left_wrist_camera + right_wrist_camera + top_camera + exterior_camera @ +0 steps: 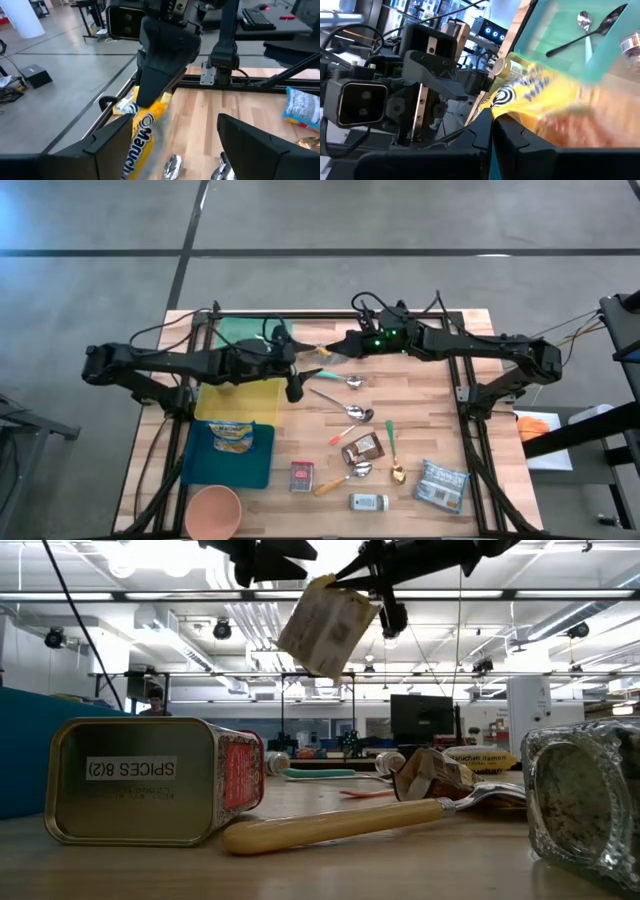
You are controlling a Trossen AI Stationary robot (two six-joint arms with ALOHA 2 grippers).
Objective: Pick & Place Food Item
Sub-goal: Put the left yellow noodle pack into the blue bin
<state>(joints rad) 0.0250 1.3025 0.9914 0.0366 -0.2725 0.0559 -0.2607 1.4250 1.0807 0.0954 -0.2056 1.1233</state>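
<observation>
The right gripper (328,352) is pinching a yellow noodle packet (324,625) above the table (430,395), fingers closed on it. The left gripper (297,350) is waiting beside the packet with fingers open, likely to receive it.

Up top, a tilted noodle packet (327,625) hangs in the air from a dark end effector (345,580), above the spice tin (150,780) lying on the table (300,865) beside a yellow-handled spoon (340,823).

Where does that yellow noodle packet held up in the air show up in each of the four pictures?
High view: the noodle packet sits upper middle, between both arms.
Low view: the packet hangs at the top centre, above the table.
Left wrist view: it is lower left of centre.
Right wrist view: it fills the middle and right.
Shared landmark: the right pincer shut on the packet; the left pincer is open.
</observation>
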